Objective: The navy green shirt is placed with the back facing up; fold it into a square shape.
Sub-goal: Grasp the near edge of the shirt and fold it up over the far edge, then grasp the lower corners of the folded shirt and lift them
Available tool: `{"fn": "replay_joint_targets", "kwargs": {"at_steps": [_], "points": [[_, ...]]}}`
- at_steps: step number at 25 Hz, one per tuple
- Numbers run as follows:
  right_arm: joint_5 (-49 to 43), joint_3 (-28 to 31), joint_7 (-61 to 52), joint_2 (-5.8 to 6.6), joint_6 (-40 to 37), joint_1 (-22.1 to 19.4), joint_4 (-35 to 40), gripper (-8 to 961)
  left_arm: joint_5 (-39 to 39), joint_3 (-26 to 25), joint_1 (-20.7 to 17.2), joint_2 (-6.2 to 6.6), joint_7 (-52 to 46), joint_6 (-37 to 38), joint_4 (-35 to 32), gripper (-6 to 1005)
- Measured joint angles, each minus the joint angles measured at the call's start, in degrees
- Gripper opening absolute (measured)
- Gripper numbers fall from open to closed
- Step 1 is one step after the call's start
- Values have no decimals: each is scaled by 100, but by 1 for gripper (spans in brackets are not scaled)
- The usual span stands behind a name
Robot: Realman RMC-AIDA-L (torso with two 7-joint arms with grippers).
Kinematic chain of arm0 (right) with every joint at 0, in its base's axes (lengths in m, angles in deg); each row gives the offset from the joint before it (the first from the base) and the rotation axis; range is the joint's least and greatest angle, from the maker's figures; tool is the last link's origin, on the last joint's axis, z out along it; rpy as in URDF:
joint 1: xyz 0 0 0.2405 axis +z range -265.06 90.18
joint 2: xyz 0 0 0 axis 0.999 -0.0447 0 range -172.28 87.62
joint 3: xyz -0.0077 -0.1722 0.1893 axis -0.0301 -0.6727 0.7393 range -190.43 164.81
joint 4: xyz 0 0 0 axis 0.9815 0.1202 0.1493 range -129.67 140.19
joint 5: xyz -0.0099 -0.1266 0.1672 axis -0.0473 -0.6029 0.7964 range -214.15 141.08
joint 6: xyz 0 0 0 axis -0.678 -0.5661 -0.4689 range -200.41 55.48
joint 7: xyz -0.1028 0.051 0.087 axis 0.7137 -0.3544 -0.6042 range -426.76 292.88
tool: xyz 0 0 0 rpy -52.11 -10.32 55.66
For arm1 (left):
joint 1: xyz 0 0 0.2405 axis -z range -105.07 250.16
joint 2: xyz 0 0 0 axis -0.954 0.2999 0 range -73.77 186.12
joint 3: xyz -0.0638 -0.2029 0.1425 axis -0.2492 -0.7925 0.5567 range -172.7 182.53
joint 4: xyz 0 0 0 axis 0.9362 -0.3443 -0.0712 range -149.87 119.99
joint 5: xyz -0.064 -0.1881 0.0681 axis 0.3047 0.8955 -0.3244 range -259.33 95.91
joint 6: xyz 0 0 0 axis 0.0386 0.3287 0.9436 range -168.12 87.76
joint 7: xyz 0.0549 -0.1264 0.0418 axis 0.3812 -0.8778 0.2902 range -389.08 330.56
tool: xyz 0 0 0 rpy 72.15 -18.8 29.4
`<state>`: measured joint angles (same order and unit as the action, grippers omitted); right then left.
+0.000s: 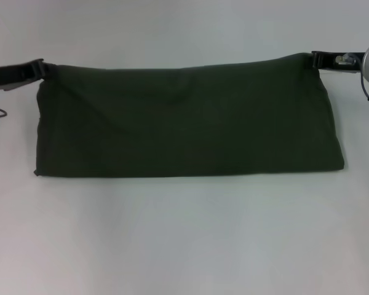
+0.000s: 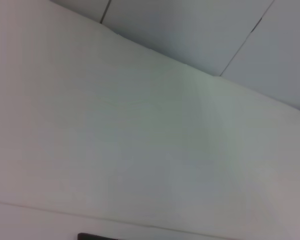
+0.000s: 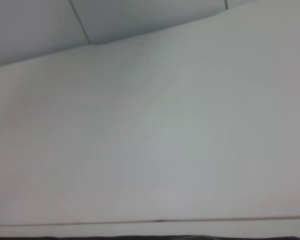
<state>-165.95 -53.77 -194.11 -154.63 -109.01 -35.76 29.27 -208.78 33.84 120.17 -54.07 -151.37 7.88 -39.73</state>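
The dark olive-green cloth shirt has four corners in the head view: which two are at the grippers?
The two far corners of the dark olive-green cloth shirt: left gripper at one, right gripper at the other. The near corners lie untouched.

The head camera is looking down from above at the whole white worktop [image 1: 184, 246]. Both wrist cameras are sitting low and close, looking across that same bare worktop.
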Motion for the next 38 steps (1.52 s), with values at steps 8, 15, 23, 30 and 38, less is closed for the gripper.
{"fn": "replay_joint_targets", "kwargs": {"at_steps": [8,15,23,30,38], "points": [[8,-276,13,-157,686,82,-95,36,361,30,87,-184,579,-570,171,74],[13,-394,17,-263,1243,125,-109,69,418,7,144,-341,629,-1299,273,170],[8,-413,17,-274,1422,135,-180,368,444,2,90,-269,623,-1476,304,335],[502,-346,39,-221,1053,-211,292,666,904,-1,-376,97,823,441,-109,554],[2052,-289,731,26,-1279,-1227,1176,789,949,54,-1005,324,278,2691,-538,811]]}}
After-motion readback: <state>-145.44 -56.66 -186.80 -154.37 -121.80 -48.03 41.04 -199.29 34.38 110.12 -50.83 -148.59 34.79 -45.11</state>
